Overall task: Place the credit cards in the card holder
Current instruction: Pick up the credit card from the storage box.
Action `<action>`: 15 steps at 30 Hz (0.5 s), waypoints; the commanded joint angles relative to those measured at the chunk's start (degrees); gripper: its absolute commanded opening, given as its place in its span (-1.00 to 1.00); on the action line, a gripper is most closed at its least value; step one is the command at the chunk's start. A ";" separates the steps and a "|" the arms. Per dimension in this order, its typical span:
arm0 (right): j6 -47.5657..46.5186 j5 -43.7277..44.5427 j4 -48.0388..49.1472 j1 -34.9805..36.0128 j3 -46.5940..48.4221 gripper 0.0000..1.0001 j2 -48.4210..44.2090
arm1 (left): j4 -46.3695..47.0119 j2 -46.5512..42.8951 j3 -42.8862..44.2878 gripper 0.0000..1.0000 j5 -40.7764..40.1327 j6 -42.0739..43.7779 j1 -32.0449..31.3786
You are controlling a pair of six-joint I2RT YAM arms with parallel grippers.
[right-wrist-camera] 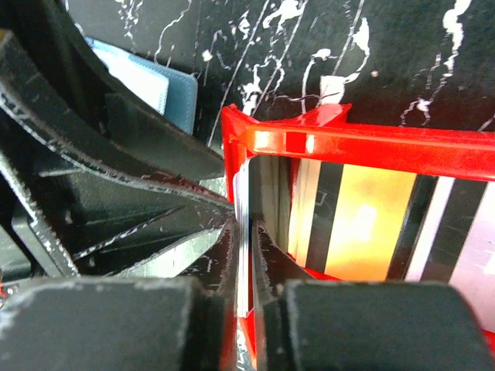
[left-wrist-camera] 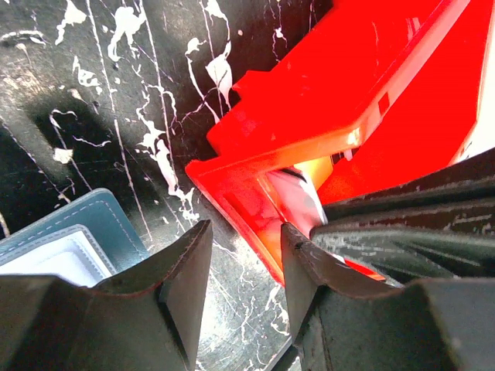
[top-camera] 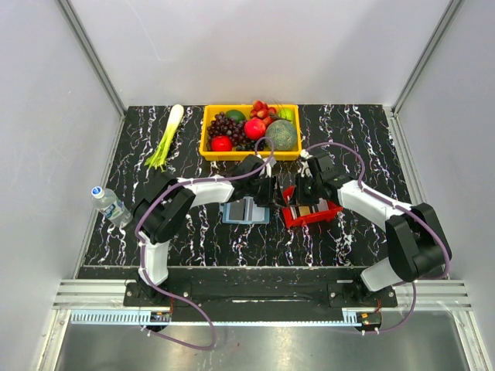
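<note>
The red tray [top-camera: 313,222] stands mid-table with several credit cards [top-camera: 308,209] on edge inside it. My right gripper [top-camera: 298,195] reaches into the tray's left end. In the right wrist view the right gripper [right-wrist-camera: 244,232] is shut on a white card [right-wrist-camera: 241,193], seen edge-on against the tray wall [right-wrist-camera: 371,143], with more cards [right-wrist-camera: 363,224] beside it. The blue card holder [top-camera: 246,210] lies open just left of the tray. My left gripper [left-wrist-camera: 246,247] is open and empty over the table. The tray's corner [left-wrist-camera: 232,178] lies just ahead of it and the card holder [left-wrist-camera: 69,247] to its left.
A yellow crate of fruit [top-camera: 250,131] stands at the back, close behind both grippers. A leek [top-camera: 166,137] lies at the back left. A water bottle [top-camera: 110,205] lies at the table's left edge. The two grippers are nearly touching over the tray's left end.
</note>
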 commanded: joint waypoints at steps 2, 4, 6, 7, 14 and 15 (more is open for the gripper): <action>1.39 -11.75 -0.07 0.78 1.86 -0.73 0.31 | 3.28 -1.48 1.40 -0.11 -0.89 -0.21 0.14; 1.48 -12.20 0.11 0.78 1.68 -0.64 0.57 | 3.20 -1.40 1.49 -0.11 -0.80 -0.21 0.31; 1.57 -12.20 0.20 0.78 1.51 -0.60 1.01 | 3.20 -1.31 1.49 -0.11 -0.80 -0.30 0.23; 1.48 -12.20 0.03 0.78 1.42 -0.60 1.19 | 3.20 -1.31 1.49 -0.11 -0.72 -0.30 0.23; 1.66 -11.85 0.11 0.78 1.51 -0.91 1.89 | 3.20 -1.22 1.40 -0.11 -0.72 -0.21 0.40; 1.75 -11.58 0.11 0.78 1.51 -0.98 1.98 | 3.20 -1.22 1.49 -0.11 -0.54 -0.21 0.32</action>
